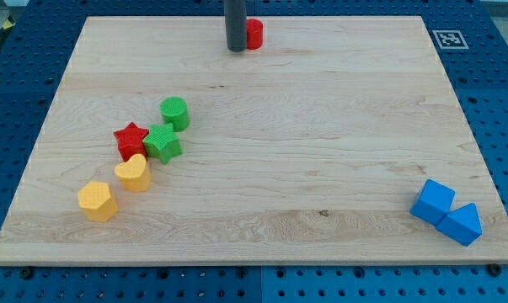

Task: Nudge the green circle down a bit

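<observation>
The green circle [175, 113] lies on the wooden board at the view's left of centre. Just below it sits a green star [163, 142], touching a red star [131, 140]. My tip [236, 49] is at the view's top, far up and to the right of the green circle. It stands right next to a red block [254, 34], which the rod partly hides.
A yellow heart [134, 172] and a yellow hexagon-like block [97, 200] lie below the red star. Two blue blocks [433, 201] [462, 224] sit at the view's bottom right. The board's edge [237, 263] runs along the bottom.
</observation>
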Tool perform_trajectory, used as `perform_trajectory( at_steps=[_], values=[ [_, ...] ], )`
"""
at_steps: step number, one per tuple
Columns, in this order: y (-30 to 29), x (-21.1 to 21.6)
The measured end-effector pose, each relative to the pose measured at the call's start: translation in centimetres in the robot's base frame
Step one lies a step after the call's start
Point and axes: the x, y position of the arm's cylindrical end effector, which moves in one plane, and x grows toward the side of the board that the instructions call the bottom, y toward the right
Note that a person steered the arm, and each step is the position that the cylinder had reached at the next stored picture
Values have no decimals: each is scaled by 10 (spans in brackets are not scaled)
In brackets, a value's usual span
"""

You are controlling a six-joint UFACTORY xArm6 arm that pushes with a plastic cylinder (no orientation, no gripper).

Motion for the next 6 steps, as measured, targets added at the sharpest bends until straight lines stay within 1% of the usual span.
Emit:
perform_trajectory(
  at_steps=[1,2,3,5,6],
  values=[
    [-14,0],
    [-51,4],
    [-73,33],
    [-109,129],
    [-110,159]
  ],
)
